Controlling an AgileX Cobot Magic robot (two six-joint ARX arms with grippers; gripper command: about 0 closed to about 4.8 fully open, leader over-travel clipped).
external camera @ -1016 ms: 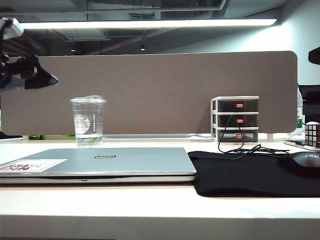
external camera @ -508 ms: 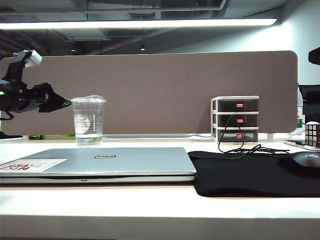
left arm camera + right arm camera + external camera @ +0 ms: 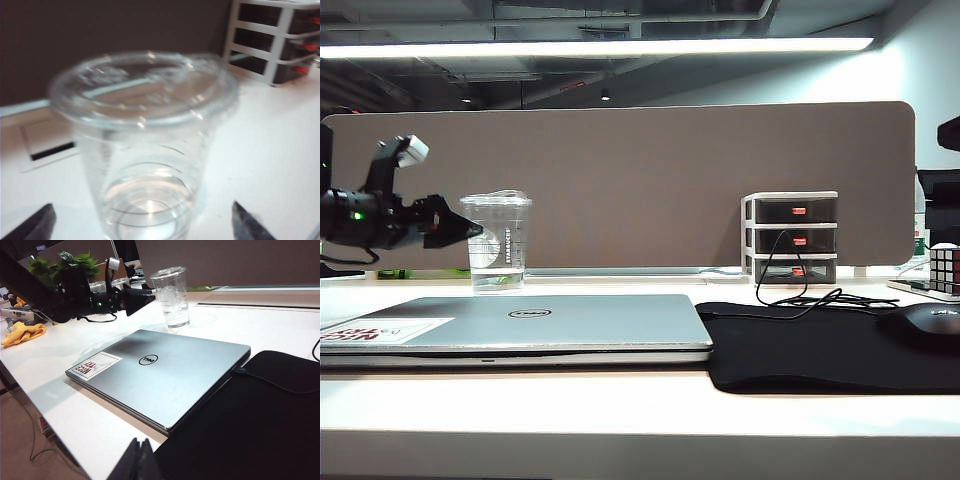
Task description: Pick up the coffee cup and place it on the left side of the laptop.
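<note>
Reaching in from nine o'clock of the coffee cup (image 3: 497,242), my left gripper (image 3: 470,231) has its jaws spread wide. In the left wrist view the two dark fingertips (image 3: 35,225) stand either side of the cup's base with bare table between them and the plastic, so I hold nothing; whether a tip brushes the cup wall in the exterior view I cannot tell, since it overlaps the cup there. My right gripper (image 3: 140,460) hangs well apart from all of it, above the near edge of the black mouse pad (image 3: 260,425), its fingers pressed together on nothing.

The cup stands upright on the white table (image 3: 620,400), lid on, a little clear liquid in the bottom. In the exterior view it sits at about eleven o'clock of the laptop (image 3: 520,325), behind the laptop's far edge and clear of it. The laptop lies closed and flat, its sticker (image 3: 382,331) at the near left corner.

Counting: one cup with at least two more behind my left gripper, one laptop, one mouse pad at three o'clock of the laptop, one dark mouse (image 3: 930,322) on it, one drawer unit (image 3: 791,238) with three drawers, one puzzle cube (image 3: 944,268), and one yellow cloth (image 3: 20,333) seen from the right wrist.
</note>
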